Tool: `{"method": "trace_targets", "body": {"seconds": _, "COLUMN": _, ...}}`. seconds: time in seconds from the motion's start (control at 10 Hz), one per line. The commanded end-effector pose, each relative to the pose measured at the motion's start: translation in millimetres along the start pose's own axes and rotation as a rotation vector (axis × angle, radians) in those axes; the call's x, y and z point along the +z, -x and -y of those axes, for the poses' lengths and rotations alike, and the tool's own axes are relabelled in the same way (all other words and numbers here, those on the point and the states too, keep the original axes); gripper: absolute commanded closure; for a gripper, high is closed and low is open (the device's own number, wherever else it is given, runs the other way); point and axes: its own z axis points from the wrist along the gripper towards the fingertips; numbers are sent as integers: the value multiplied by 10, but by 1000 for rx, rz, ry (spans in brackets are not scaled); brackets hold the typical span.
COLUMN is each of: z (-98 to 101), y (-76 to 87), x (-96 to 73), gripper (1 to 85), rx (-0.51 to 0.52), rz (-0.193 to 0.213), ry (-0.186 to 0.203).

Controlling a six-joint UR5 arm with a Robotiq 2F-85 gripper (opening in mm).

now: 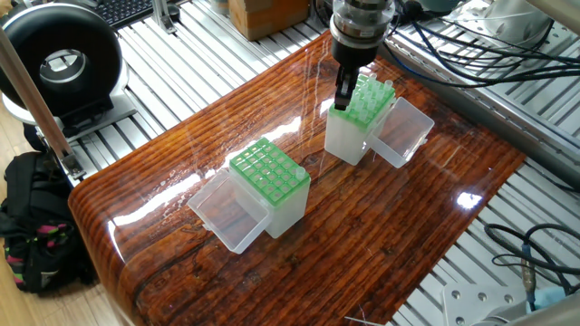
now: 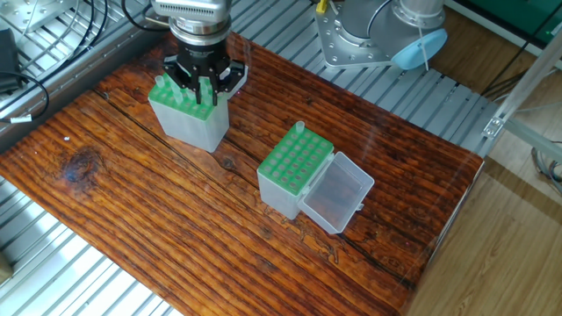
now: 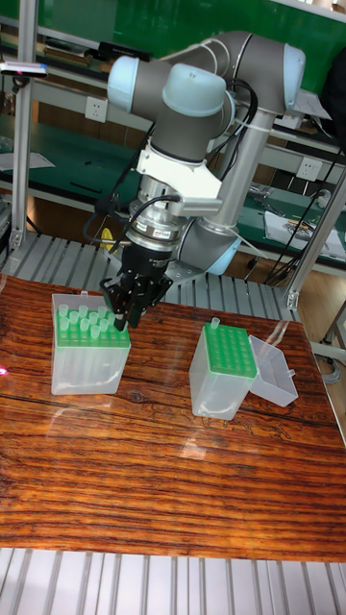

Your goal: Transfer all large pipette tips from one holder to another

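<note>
Glossy wooden table point(image 1: 381, 226), translucent plastic tips point(image 1: 373, 93)

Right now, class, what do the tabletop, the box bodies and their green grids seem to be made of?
The glossy brown tabletop: seemingly varnished wood, with grain lines and glare. The cloudy box bodies: probably frosted plastic, since light passes through. The green grid racks: likely matte moulded plastic, uniform in colour with regular holes.

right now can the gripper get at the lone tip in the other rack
Probably yes. That tip stands alone at a corner of the rack, lid swung aside, nothing over it. The gripper sits at the full rack, with bare table between.
</note>
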Motion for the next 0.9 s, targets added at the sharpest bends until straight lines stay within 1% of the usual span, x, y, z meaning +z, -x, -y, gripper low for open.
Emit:
{"method": "trace_targets", "body": {"seconds": 0.0, "z": -9, "y": 2, "x": 25, "gripper": 553, "rx": 0, "rz": 9, "ry": 5}}
{"method": "trace_targets", "body": {"seconds": 0.2, "z": -39, "y": -25, "x": 24, "gripper": 553, "rx": -3, "rz": 10, "ry": 18}}
{"method": "trace_targets", "body": {"seconds": 0.4, "z": -48, "y": -49, "x": -19, "gripper": 553, "rx": -2, "rz": 7, "ry": 22}}
{"method": "trace_targets", "body": {"seconds": 0.8, "z": -13, "y": -55, "x": -7, "gripper": 563, "rx": -3, "rz": 6, "ry": 11}}
